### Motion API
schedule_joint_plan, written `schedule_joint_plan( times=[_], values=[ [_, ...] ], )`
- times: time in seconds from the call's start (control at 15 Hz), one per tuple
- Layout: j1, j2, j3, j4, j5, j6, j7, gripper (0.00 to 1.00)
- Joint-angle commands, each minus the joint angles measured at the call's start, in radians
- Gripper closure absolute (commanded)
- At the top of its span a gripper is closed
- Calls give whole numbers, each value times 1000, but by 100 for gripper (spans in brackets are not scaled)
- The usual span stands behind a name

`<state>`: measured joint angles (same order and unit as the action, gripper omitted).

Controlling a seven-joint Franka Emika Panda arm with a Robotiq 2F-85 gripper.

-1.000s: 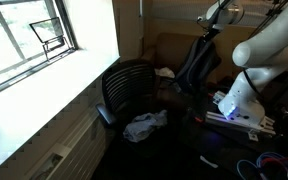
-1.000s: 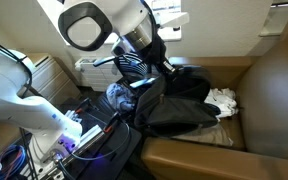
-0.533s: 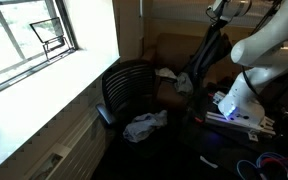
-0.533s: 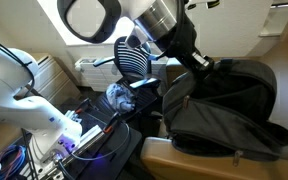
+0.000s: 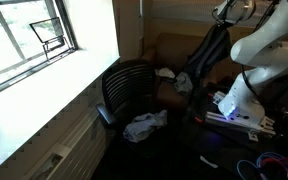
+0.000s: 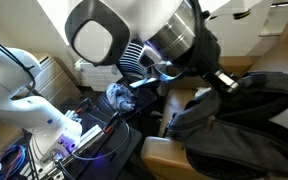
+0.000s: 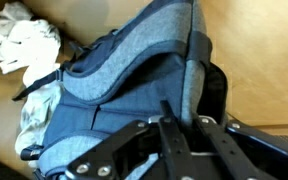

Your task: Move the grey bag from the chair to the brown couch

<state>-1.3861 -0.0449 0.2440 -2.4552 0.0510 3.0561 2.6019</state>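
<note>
The grey bag (image 7: 124,70) hangs from my gripper (image 7: 169,95), which is shut on its top strap. In both exterior views the bag (image 5: 209,60) (image 6: 239,110) is lifted over the brown couch (image 6: 269,55), its lower part near the cushion. The black mesh chair (image 5: 129,85) stands by the window wall with a crumpled grey-white cloth (image 5: 144,125) on its seat. The chair also shows in an exterior view (image 6: 134,60).
A white cloth (image 7: 24,45) lies on the couch cushion beside the bag and shows in an exterior view (image 5: 166,73). My white base (image 5: 239,100) with cables stands on a black table. The couch armrest (image 6: 184,158) is in front.
My gripper has carried the bag further across and over the couch, away from the chair. The bag hangs higher and closer to the camera than a second ago.
</note>
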Motion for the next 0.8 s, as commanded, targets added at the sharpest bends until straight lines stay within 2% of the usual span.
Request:
schedule_joint_plan(
  times=[0.0,0.27,0.73],
  values=[
    [-2,26,-3,25,0,4,0,84],
    [3,25,-2,17,-1,3,0,60],
    [4,19,-2,16,-1,3,0,60]
  ],
)
